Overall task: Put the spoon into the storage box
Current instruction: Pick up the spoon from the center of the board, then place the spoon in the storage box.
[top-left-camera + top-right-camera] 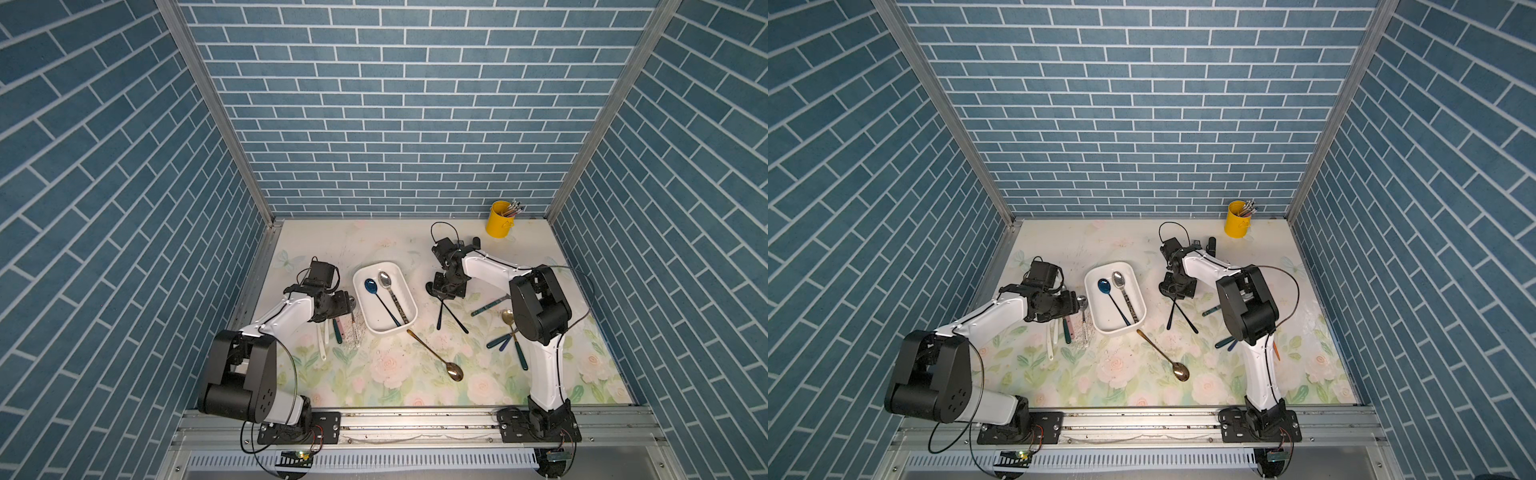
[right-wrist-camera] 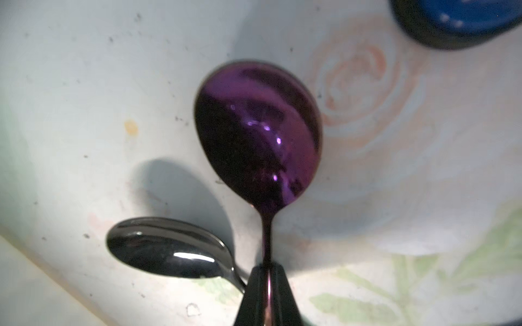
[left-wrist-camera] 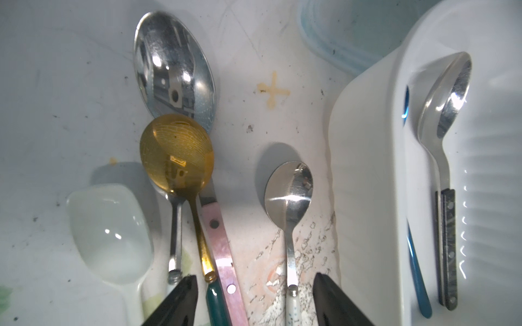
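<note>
I work on a pale, scuffed tabletop (image 1: pixel 374 388) printed with soft roses and green leaves, closed in by matte blue brick-patterned walls (image 1: pixel 395 104) on aluminium posts (image 1: pixel 219 112). Between my arms sits the shallow white plastic storage box (image 1: pixel 390 331), round-cornered and ribbed inside, already cradling a blue-bowled spoon (image 1: pixel 371 286) and a polished steel spoon (image 1: pixel 385 279). My right gripper (image 2: pixel 267 268) is pinched tight on the thin handle of the glossy purple metal spoon (image 2: pixel 258 132), which is outside the box, over the tabletop on my right side of it, next to a shiny black oval spoon (image 2: pixel 166 248). My left gripper (image 3: pixel 255 278) hangs spread wide and grips nothing, above a row of steel, gold and white spoons (image 1: pixel 337 330) beside the box.
</note>
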### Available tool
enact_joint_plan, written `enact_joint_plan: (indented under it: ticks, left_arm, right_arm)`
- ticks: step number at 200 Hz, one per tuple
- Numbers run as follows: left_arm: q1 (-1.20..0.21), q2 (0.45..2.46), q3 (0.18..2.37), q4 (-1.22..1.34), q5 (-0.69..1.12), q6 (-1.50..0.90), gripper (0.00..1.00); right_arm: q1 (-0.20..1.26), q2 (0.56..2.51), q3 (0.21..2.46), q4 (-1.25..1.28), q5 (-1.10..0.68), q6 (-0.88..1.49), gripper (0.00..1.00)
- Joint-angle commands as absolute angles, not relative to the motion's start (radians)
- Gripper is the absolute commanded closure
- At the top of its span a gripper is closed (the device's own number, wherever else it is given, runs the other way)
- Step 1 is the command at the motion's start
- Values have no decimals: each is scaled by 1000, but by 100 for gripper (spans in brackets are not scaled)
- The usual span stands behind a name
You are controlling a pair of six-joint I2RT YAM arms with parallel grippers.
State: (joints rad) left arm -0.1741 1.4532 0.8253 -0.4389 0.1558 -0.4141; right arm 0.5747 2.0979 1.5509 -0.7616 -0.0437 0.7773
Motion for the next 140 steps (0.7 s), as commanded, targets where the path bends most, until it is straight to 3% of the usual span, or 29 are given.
enact_joint_plan:
  ticks: [1, 59, 140]
  left_arm:
    - [-168, 1476, 844, -442, 185, -424, 29]
    - [-175, 1462, 848, -442, 183, -413, 30]
    - [-183, 1495, 850, -453, 186, -403, 30]
  right_arm:
    - [586, 2043, 1569, -795, -9, 725, 94]
    - [637, 2026, 1737, -875, 15, 636, 94]
    - [759, 2244, 2268, -1060, -31, 536, 94]
